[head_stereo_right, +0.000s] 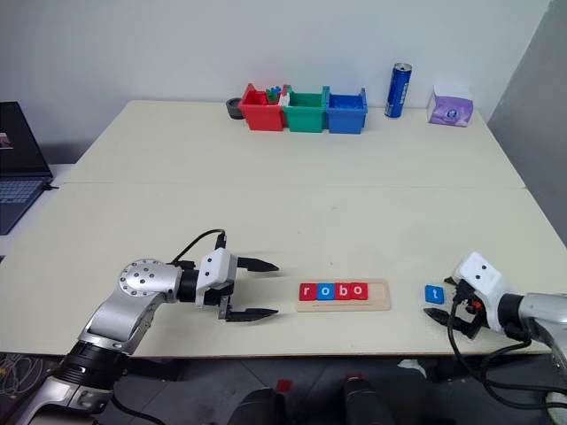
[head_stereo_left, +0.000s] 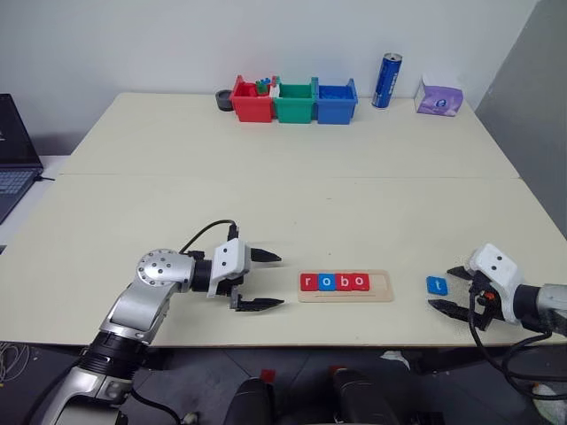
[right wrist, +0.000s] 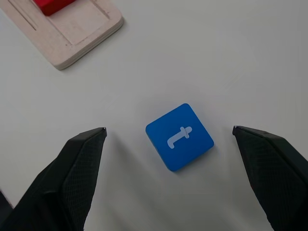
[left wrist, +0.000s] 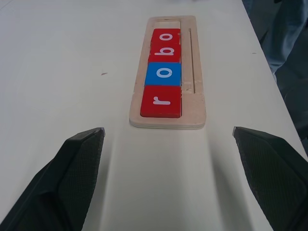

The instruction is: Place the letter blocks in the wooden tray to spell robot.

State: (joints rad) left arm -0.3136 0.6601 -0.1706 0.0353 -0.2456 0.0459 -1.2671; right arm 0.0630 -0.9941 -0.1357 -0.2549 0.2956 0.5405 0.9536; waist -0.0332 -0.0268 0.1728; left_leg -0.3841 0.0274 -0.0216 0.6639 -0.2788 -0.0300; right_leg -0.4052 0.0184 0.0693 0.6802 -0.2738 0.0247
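Observation:
The wooden tray [head_stereo_left: 345, 286] lies near the table's front edge with letter blocks r [head_stereo_left: 308, 282], o [head_stereo_left: 326, 282], b [head_stereo_left: 343, 282] and o [head_stereo_left: 360, 282] in a row; its right end slot is bare. A blue block t [head_stereo_left: 437, 285] lies flat on the table to the tray's right. My right gripper [head_stereo_left: 450, 289] stands open just right of the t block, which lies between and ahead of its fingertips [right wrist: 91, 144] in the right wrist view, untouched. My left gripper [head_stereo_left: 262, 280] is open and empty, pointing at the tray's left end [left wrist: 166, 120].
Red [head_stereo_left: 252, 99], green [head_stereo_left: 294, 101] and blue [head_stereo_left: 337, 101] bins stand at the table's far edge, with a blue can [head_stereo_left: 386, 81] and a purple tissue pack [head_stereo_left: 439, 96] to their right. A laptop [head_stereo_left: 13, 150] sits off the table's left side.

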